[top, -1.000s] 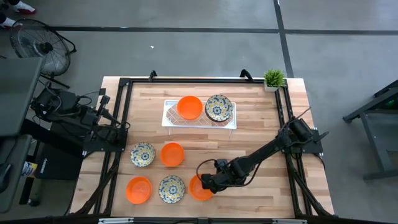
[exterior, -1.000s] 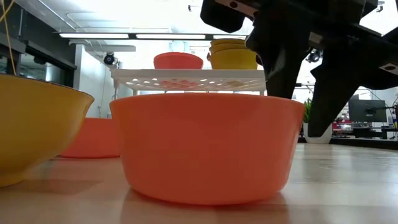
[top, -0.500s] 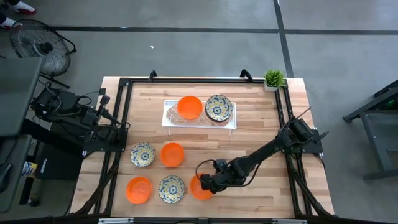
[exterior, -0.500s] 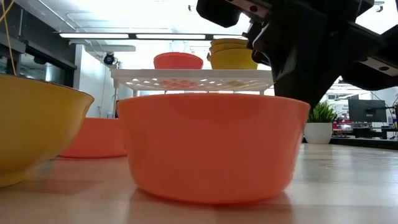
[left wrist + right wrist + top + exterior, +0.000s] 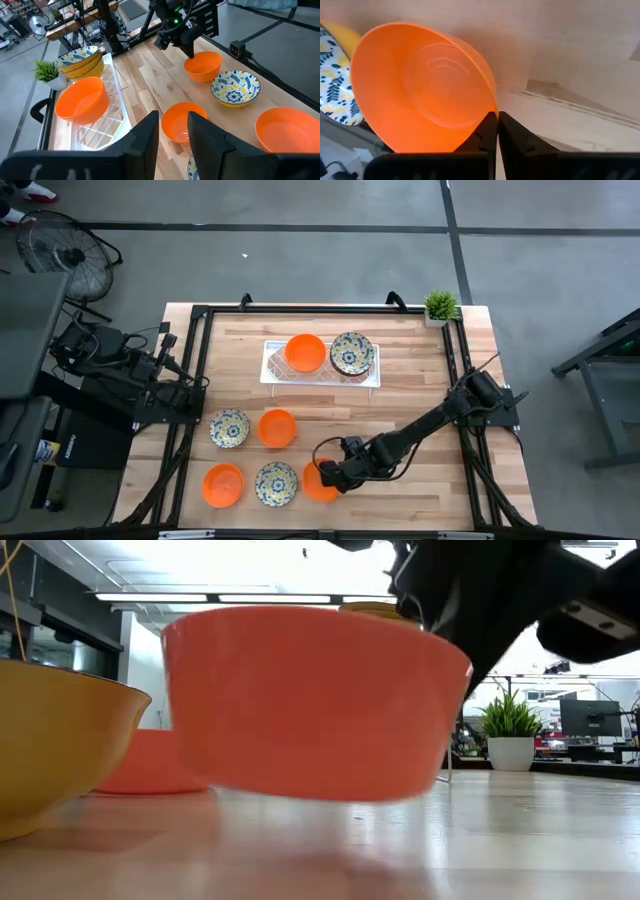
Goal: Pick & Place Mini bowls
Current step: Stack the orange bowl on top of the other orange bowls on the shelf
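Note:
My right gripper (image 5: pixel 327 473) is shut on a plain orange mini bowl (image 5: pixel 316 484) near the table's near edge; the bowl also shows in the low view (image 5: pixel 310 700) and the right wrist view (image 5: pixel 420 95). A patterned bowl (image 5: pixel 276 484) and an orange bowl (image 5: pixel 222 485) rest on their bases to its left. Another patterned bowl (image 5: pixel 229 428) and orange bowl (image 5: pixel 277 428) stand farther back. The white tray (image 5: pixel 272 370) holds an orange bowl (image 5: pixel 305 352) and stacked patterned bowls (image 5: pixel 351 353). My left gripper (image 5: pixel 173 131) is open and empty at the table's left edge. My right gripper pinches the orange bowl's rim (image 5: pixel 493 104) on the side toward the table's right, one finger inside the bowl and one outside. The fingers (image 5: pixel 488 131) slant down from the table's right. The bowl is lifted clear of the table and tilts a little.
A small potted plant (image 5: pixel 439 307) stands at the far right corner. Black frame rails (image 5: pixel 200 360) run along the table's left, right and far sides. Bare wood lies right of the held bowl (image 5: pixel 420 500) and between the tray and the front bowls.
My right gripper has shut on the orange bowl's rim and then gone up with it. The bowl has left the table, shifted a little toward the table's left and tipped slightly.

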Robot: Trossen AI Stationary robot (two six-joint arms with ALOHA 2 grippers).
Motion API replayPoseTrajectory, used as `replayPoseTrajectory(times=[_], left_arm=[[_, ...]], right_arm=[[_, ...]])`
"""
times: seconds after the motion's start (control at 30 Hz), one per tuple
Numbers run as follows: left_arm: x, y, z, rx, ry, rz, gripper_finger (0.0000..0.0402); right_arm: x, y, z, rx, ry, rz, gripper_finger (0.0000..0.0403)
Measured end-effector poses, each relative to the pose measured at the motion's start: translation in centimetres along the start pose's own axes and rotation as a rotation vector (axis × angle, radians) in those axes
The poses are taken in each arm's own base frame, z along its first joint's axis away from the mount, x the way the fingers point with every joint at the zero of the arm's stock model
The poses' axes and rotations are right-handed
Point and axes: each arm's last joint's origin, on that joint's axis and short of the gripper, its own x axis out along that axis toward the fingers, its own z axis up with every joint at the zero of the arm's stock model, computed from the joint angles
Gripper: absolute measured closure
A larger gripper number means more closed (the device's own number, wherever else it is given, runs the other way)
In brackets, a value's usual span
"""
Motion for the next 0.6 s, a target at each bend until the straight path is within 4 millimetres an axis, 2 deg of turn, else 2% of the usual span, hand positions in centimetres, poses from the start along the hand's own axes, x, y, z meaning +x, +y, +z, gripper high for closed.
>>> replayPoseTrajectory(times=[0.33, 0.43, 0.6], left_arm=[[0.0, -0.1, 0.1, 0.042, -0.019, -0.048, 0.0302], [0.1, -0.1, 0.2, 0.051, -0.020, -0.062, 0.0302], [0.8, 0.3, 1.0, -0.064, -0.030, 0.016, 0.0302]], right_arm=[[-5.0, 2.5, -0.4, -0.091, -0.141, -0.051, 0.0403], [-6.9, 3.3, -0.3, -0.136, -0.234, -0.041, 0.0403], [-9.9, 4.7, 0.3, -0.260, -0.462, 0.012, 0.0403]])
